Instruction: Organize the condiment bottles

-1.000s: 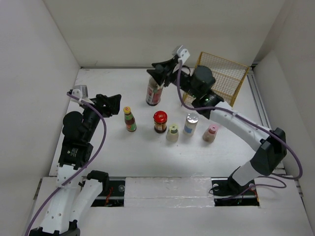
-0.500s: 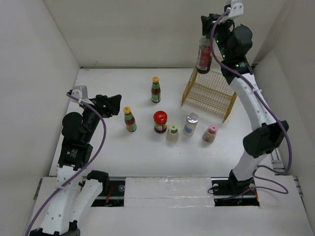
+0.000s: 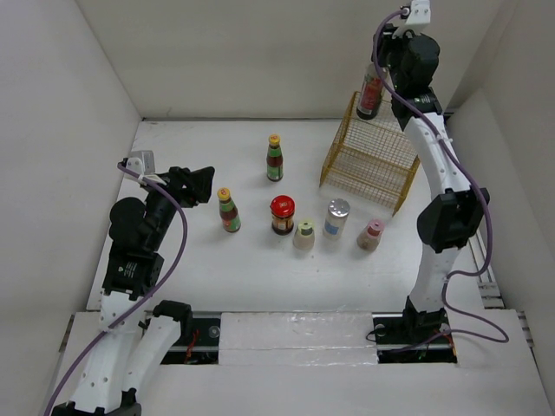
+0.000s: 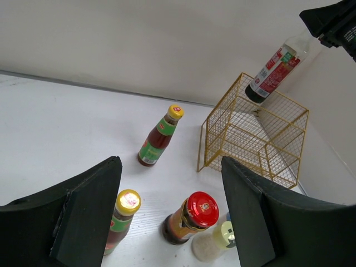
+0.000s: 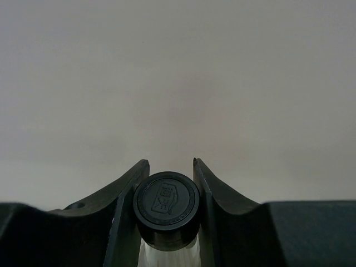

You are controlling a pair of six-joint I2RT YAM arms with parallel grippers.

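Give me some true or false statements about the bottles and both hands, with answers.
1. The right hand grips the dark sauce bottle by its cap. True.
2. That bottle stands inside the yellow wire basket. False: it hangs tilted in the air, near the basket's top.
3. The left hand holds a yellow-capped bottle. False: it is open and empty.
4. The red-lidded jar stands upright on the table. True.

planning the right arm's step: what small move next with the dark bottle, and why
Probably nudge it toward the basket's middle before lowering. The right gripper is shut on the cap of the black-capped dark sauce bottle, which hangs tilted with its base near the yellow wire basket's rear top edge, not yet inside.
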